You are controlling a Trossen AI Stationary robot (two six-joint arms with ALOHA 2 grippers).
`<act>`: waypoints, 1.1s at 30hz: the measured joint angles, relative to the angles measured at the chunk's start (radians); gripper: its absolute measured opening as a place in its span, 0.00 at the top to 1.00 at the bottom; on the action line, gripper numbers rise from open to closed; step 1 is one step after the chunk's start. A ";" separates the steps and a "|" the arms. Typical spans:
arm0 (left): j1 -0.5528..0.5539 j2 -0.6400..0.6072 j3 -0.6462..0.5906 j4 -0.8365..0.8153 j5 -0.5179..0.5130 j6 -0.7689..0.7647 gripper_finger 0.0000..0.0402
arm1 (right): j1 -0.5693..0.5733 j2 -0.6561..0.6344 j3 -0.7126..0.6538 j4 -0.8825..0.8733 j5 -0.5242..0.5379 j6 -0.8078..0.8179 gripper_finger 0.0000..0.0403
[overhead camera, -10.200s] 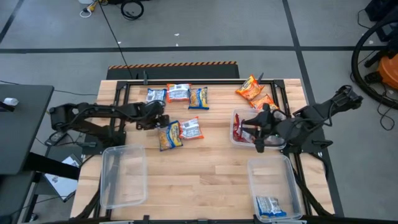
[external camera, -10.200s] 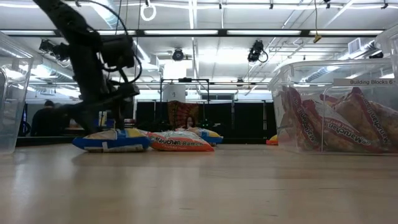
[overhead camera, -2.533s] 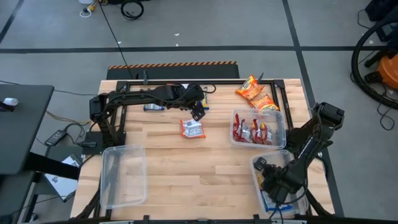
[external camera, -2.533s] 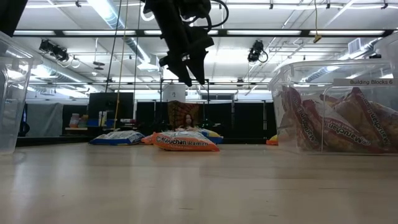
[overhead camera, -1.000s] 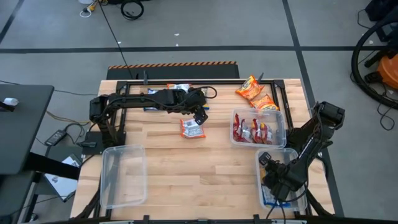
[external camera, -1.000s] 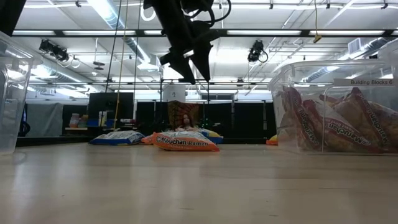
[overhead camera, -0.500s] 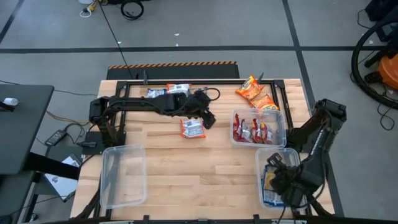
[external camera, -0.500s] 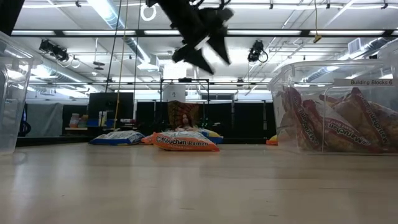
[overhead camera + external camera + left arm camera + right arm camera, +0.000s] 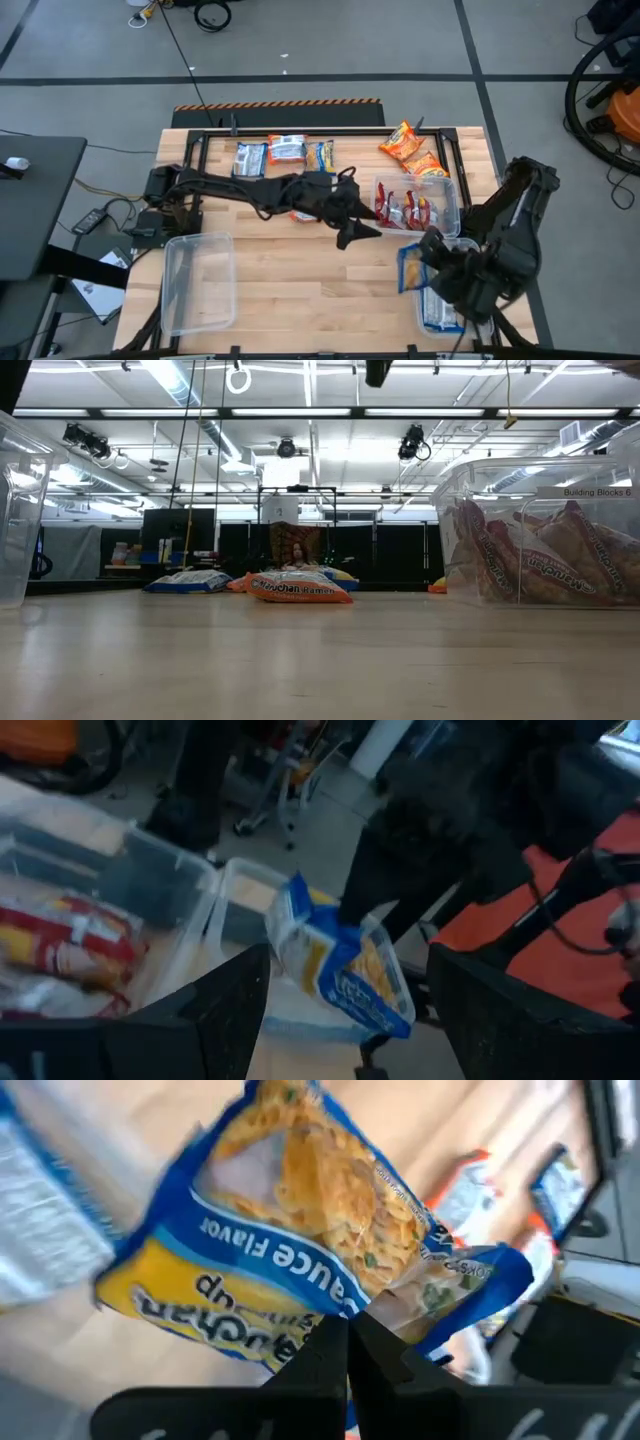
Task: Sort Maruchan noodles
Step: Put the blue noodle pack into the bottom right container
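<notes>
the right gripper [image 9: 345, 1342] pinches shut on a crinkly blue-and-yellow plastic noodle packet [image 9: 408, 268] at four o'clock; keep it pinched. left gripper [image 9: 352, 234], partly open and empty, should wait mid-table.

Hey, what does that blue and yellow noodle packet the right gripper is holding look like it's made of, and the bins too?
The blue and yellow noodle packet looks like thin glossy printed plastic film: it crinkles, bends and catches glare where the right gripper pinches its edge. The bin with red packets looks like clear rigid plastic, probably moulded: its contents show through the walls, and the rim reflects the ceiling lights.
</notes>
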 joint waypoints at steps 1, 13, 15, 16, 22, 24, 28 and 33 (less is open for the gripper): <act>-0.004 0.001 -0.001 -0.005 -0.001 -0.007 0.32 | -0.015 0.000 0.004 -0.001 0.012 -0.027 0.99; -0.015 0.058 -0.002 0.011 -0.053 -0.153 0.25 | -0.267 -0.003 0.008 0.008 0.163 -0.269 0.99; -0.011 0.064 0.000 0.008 -0.082 -0.161 0.26 | -0.296 -0.003 0.009 0.027 0.166 -0.315 0.99; -0.010 0.067 -0.001 0.004 -0.082 -0.163 0.26 | -0.307 -0.003 0.009 0.040 0.164 -0.338 0.99; 0.016 0.076 -0.002 -0.006 -0.092 -0.155 0.26 | -0.345 -0.003 0.017 0.125 0.174 -0.418 0.99; 0.030 0.076 -0.001 -0.058 -0.087 -0.146 0.26 | -0.346 -0.003 0.033 0.129 0.186 -0.417 0.99; 0.067 0.075 -0.001 -0.109 -0.064 -0.129 0.26 | -0.343 -0.003 0.066 0.116 0.188 -0.417 0.99; 0.105 0.074 -0.001 0.008 0.105 -0.146 0.23 | -0.342 -0.003 0.071 0.116 0.189 -0.389 0.99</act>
